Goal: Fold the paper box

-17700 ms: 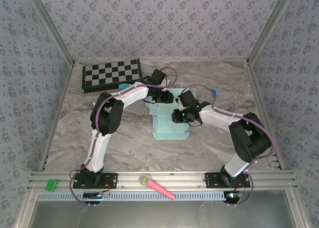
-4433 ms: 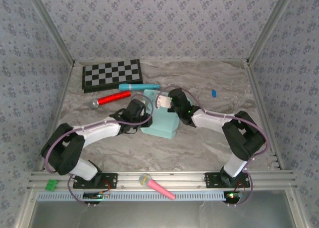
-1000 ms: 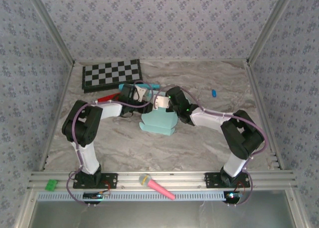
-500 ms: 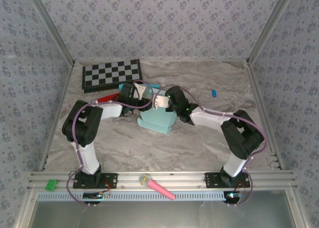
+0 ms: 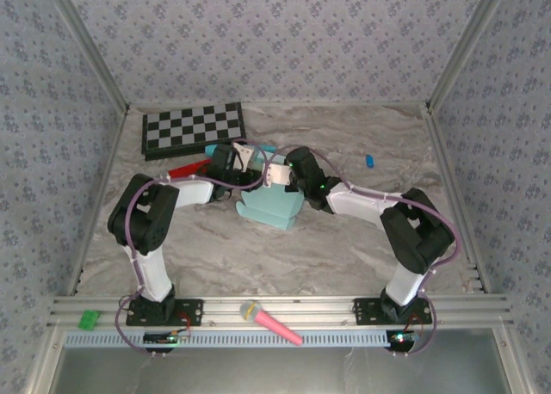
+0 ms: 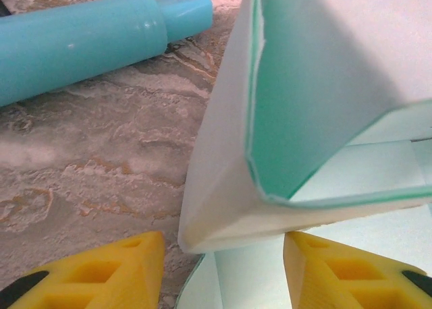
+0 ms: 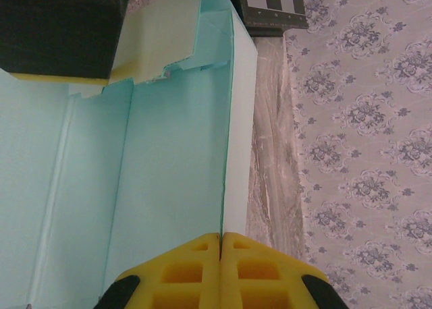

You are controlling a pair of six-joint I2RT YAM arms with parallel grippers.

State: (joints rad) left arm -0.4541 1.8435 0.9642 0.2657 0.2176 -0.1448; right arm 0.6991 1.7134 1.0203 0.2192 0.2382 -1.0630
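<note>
The paper box (image 5: 269,209), pale aqua and partly folded up, stands at the middle of the table between both arms. My right gripper (image 5: 281,175) is at its far right side, shut on the thin upper edge of one wall (image 7: 226,154); in the right wrist view the yellow pads (image 7: 202,258) meet on that edge. My left gripper (image 5: 248,165) is at the box's far left corner. In the left wrist view its yellow fingers (image 6: 101,272) stand apart, open, with a folded corner of the box (image 6: 223,214) between them, clear of the left finger.
A teal marker pen (image 5: 263,148) lies just behind the box, close to the left gripper. A red stick (image 5: 184,168) and the checkerboard (image 5: 191,128) are at the back left. A small blue piece (image 5: 369,161) lies at the right, and a pink microphone (image 5: 271,323) on the front rail.
The box has shifted slightly left and away from the arms' bases. The left fingers have opened a little. The right gripper keeps its hold.
</note>
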